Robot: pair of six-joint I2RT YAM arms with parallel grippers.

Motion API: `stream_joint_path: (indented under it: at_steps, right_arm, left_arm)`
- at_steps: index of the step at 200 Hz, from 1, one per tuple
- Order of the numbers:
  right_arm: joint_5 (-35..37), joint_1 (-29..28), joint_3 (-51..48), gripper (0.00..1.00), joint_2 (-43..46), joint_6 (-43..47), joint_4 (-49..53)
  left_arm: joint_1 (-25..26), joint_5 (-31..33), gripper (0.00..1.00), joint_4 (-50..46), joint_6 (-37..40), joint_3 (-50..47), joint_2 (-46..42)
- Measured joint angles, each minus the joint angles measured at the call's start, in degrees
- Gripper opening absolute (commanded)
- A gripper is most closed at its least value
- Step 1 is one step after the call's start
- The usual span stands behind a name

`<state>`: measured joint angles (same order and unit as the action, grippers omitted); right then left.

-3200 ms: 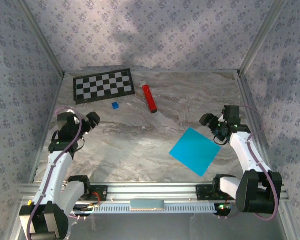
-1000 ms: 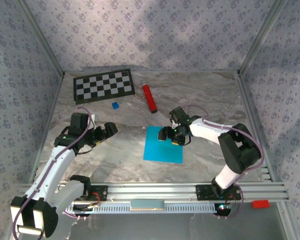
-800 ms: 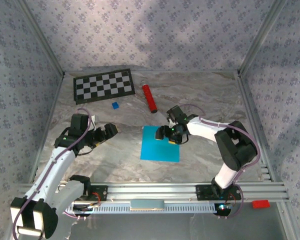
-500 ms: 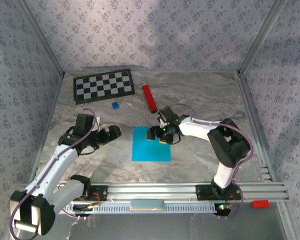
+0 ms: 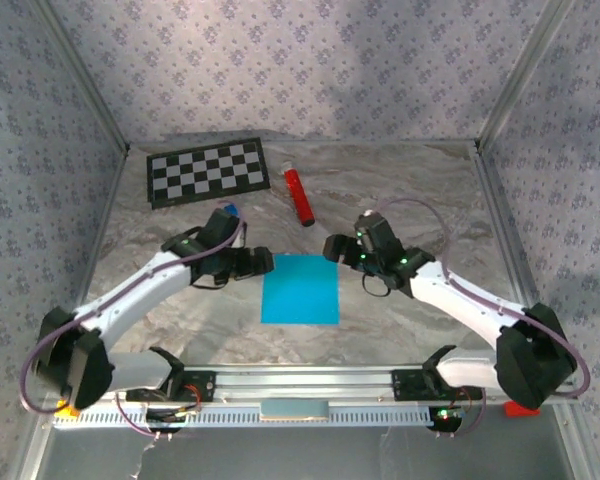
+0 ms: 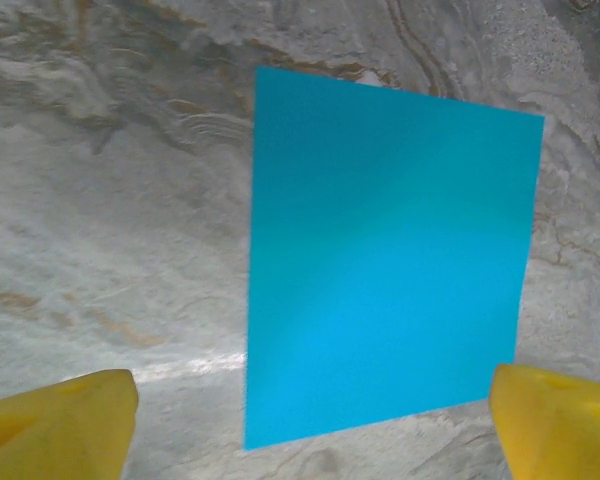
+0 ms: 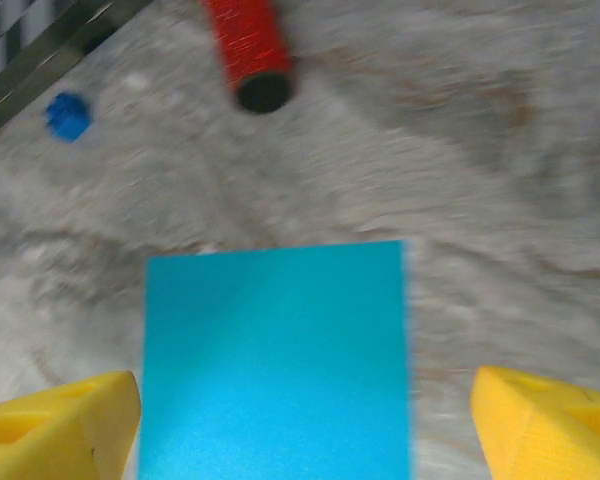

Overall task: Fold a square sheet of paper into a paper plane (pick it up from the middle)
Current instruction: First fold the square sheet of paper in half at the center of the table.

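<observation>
Square sheet of paper (image 5: pixel 300 288) lies flat at centre of marble table (image 5: pixel 420 190), 0 creases.
Left gripper (image 5: pixel 263 263) beside far-left corner, jaws wide apart, empty.
Right gripper (image 5: pixel 332 247) near far-right corner, jaws wide apart, empty.
Risks:
- sheet lies flush, so fingers may skid it instead of pinching middle
- pinch may crumple it
- 2 grippers close together, may collide over sheet

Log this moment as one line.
paper: flat, unfolded | left gripper: open, by its left edge | right gripper: open, by its far-right corner
</observation>
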<state>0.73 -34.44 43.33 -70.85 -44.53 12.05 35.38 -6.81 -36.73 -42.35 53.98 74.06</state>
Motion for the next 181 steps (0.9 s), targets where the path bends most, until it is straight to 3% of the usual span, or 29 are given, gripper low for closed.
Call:
stream_joint_path:
  at_steps: [41,83,181]
  right_arm:
    - [-6.54,12.22,-8.17,0.89,2.12,1.03,0.37]
    - [-11.39,16.48,-10.56,0.91,4.98,1.99,0.52]
    - [-20.09,23.34,-9.62,0.95,2.99,9.35,1.25]
  left_arm:
    - [7.74,4.33,0.84,-4.76,-1.29,14.19,18.36]
    - [13.03,6.69,0.83,-10.32,-1.95,27.30,33.18]
    - [14.60,7.32,0.86,-14.91,-6.40,33.14,41.59]
